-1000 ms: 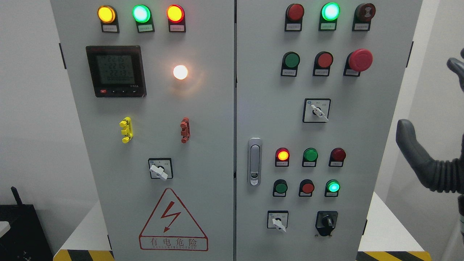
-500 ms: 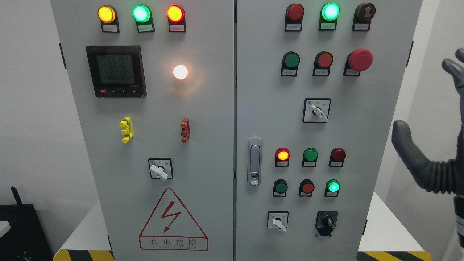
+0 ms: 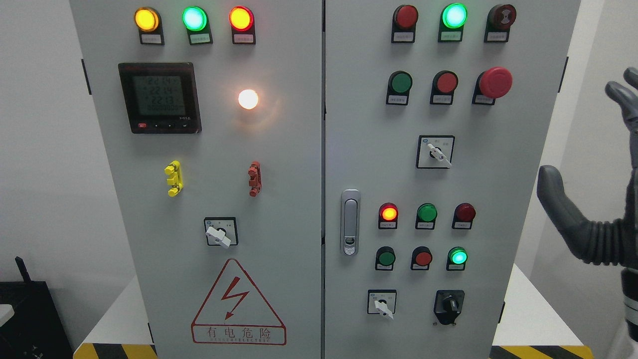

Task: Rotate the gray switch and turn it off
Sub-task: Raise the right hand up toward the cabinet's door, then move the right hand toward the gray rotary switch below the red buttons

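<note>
Right hand [image 3: 598, 219] edged leftward, fingers [image 3: 620, 92] spread, holding nothing, well right of gray switch [image 3: 438, 153], red mushroom button [image 3: 494, 83] above.

An industrial electrical room or test lab: a grey two-door control cabinet [image 3: 279, 164] fills the frame, with indicator lamps [image 3: 193, 19], a digital meter [image 3: 159, 97], rotary switches [image 3: 435, 152] and a high-voltage warning sign [image 3: 238, 305] at lower centre.

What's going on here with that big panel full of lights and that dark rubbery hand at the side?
A humanoid robot faces a grey electrical cabinet covered in lamps, push buttons and rotary switches. Its job is to turn a grey switch off. Only the right robot hand, dark and rubbery, shows at the picture's right edge, fingers spread, holding nothing and touching no control. Three white-handled rotary switches are visible; which one it will go for is not clear yet.
</note>
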